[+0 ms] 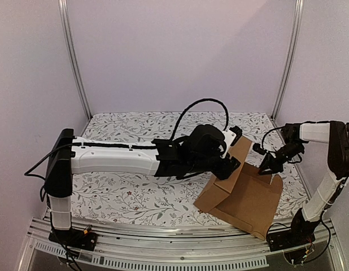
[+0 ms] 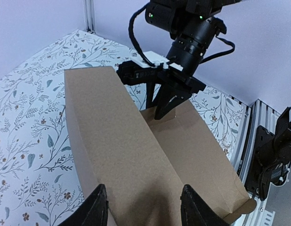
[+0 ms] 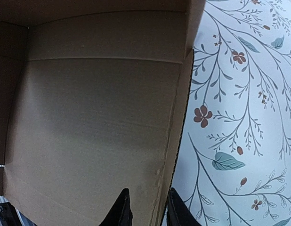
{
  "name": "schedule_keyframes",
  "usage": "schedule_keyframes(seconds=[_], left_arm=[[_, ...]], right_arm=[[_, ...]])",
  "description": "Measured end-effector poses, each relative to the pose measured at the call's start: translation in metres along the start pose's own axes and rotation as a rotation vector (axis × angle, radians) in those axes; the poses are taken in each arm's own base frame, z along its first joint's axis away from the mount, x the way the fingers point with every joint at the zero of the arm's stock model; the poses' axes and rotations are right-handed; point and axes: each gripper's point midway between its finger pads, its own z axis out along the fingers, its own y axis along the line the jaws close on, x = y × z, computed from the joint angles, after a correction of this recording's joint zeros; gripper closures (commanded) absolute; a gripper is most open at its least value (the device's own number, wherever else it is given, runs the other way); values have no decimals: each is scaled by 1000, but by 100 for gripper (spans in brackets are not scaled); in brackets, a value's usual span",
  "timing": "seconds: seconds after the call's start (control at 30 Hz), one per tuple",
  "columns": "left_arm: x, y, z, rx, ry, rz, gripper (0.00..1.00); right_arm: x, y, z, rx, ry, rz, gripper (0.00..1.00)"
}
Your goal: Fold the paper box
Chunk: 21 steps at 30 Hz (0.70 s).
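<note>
1. Work looks half done: the paper box [image 1: 245, 197] sits tipped up on the right side of the flowery cloth [image 1: 123, 197], close to the front rail [image 1: 163, 240]
2. The left gripper [image 2: 144, 207] stands part open, one finger on each side of the long folded wall [image 2: 117, 141], and seems to squeeze it
3. The right gripper [image 3: 148, 209] is almost closed, with the edge of a side panel [image 3: 98, 132] in the small gap; I cannot tell if it bites
4. To do this well, hold the wall steady and push the panel in slowly along its crease, so nothing tears
5. A black cable [image 1: 203, 103] loops above the box, and the two grippers are near each other, so they could bump
</note>
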Motion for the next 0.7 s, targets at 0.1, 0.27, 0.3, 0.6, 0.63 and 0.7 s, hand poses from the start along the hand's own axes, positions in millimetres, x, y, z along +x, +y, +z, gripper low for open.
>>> schedule_keyframes(seconds=[0.1,0.27,0.3,0.6,0.63,0.7], left_arm=[[1,2,-2,-7,-2,-1,48],[1,2,-3,-4,-4,-14,48],[1,1,-3,-1,-4,-16,48],[1,4,-4,-8,-7,-19,48],[1,3,-4,-4,-8,-21,48],[1,0,-4,10,-12,-28,48]], right_arm=[[4,8,2,-17,3,-19,77],[5,18,2,-17,17,-76,77],[5,20,3,-23,18,-82,77],[7,29,8,-41,25,-106,76],[7,29,8,-41,25,-106,76],[7,29,8,-40,25,-105,75]])
